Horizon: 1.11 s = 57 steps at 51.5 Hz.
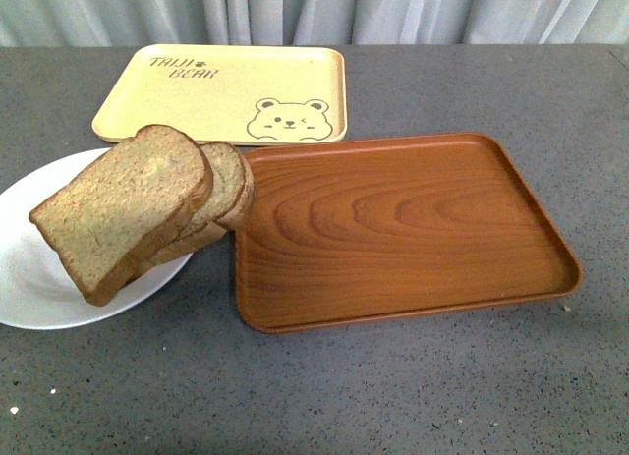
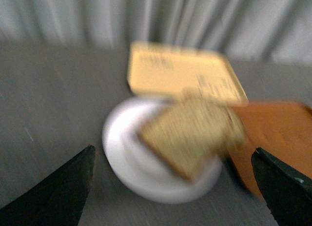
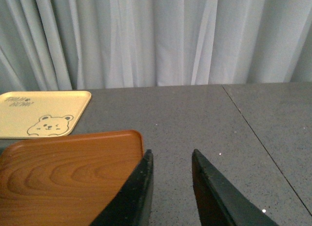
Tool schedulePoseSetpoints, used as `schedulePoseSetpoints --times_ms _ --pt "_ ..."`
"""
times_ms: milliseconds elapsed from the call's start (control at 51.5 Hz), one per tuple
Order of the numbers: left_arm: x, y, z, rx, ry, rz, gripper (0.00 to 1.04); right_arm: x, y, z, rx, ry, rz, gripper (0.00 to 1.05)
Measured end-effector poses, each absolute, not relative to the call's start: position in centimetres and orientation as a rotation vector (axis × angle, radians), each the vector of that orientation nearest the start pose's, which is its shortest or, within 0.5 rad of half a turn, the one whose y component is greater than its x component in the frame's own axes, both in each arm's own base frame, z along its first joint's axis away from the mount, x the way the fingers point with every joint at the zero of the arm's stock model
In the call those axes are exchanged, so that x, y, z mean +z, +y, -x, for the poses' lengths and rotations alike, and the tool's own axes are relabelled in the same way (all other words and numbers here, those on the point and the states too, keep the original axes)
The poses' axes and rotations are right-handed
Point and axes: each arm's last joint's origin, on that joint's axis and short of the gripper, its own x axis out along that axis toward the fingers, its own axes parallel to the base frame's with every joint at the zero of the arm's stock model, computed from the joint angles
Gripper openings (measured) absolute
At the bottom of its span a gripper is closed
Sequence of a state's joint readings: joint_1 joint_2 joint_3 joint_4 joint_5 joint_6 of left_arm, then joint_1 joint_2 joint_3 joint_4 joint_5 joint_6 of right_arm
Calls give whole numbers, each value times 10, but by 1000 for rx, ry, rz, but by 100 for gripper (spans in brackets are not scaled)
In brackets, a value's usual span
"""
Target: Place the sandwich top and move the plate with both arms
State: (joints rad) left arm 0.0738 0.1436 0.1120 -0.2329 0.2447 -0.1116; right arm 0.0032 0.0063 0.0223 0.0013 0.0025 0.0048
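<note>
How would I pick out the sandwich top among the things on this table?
Find the big brown wood-grain tray on the grey table; a round white plate sits just left of it. Two bread slices lean on that plate. The sandwich top is the larger, thicker slice in front, overlapping the smaller slice behind.

Front view: soft, even light with no hard glare, and everything is sharp. The big slice (image 1: 128,214) throws a faint shadow on the plate (image 1: 29,288), and the wood tray (image 1: 413,229) has a thin dark line under its near edge. The left wrist view is badly smeared. Plate, bread and beige tray (image 2: 180,72) are all blurred, the print is unreadable, and the left fingers (image 2: 53,192) are only black shapes. The right wrist view is crisp and evenly lit — curtain (image 3: 156,35) bright, right fingers (image 3: 131,196) dark.
</note>
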Motion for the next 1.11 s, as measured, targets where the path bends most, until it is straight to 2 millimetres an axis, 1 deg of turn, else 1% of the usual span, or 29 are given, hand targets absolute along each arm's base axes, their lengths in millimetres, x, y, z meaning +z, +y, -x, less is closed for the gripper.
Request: schedulePoseSetpoints --times_ms 39,58,78,97,136,233,272,291,330,408,446,485,563,679,699,873,1028,1106 --pt "171 0 -101 -209 438 288 96 171 0 -97 4 -17 -4 29" --pt "171 1 -102 -211 476 309 96 171 0 -97 4 -18 -4 33" --pt "172 0 -105 -236 539 375 96 171 0 -97 4 -18 -4 36" --pt "173 1 -109 -238 580 424 96 171 0 -97 4 -18 -4 38" --pt "175 1 -115 -245 617 489 96 171 0 -97 4 -18 -4 45" --pt "183 1 -136 -240 631 573 96 171 0 -97 2 -18 -5 59" --pt "187 1 -149 -234 621 606 96 171 0 -97 2 -18 -4 65" --pt "187 2 -150 -234 619 606 96 171 0 -97 2 -18 -4 68" --pt "188 2 -161 -226 612 632 96 171 0 -97 3 -18 -5 75" --pt "185 3 -177 -207 607 670 96 171 0 -97 3 -18 -4 86" --pt "178 4 -188 -184 617 701 96 171 0 -97 3 -18 -5 92" --pt "173 4 -193 -170 626 713 96 171 0 -97 3 -18 -5 97" --pt "158 6 -205 -133 656 751 96 171 0 -97 3 -18 -5 95" --pt "133 11 -216 -84 699 788 96 171 0 -97 3 -18 -5 96" --pt "132 11 -217 -81 701 789 96 171 0 -97 3 -18 -5 96" --pt "93 20 -222 15 769 832 96 171 0 -97 3 -19 -4 96" --pt "73 24 -222 68 797 865 96 171 0 -97 3 -19 -5 96" --pt "68 25 -223 82 798 874 96 171 0 -97 3 -19 -5 96"
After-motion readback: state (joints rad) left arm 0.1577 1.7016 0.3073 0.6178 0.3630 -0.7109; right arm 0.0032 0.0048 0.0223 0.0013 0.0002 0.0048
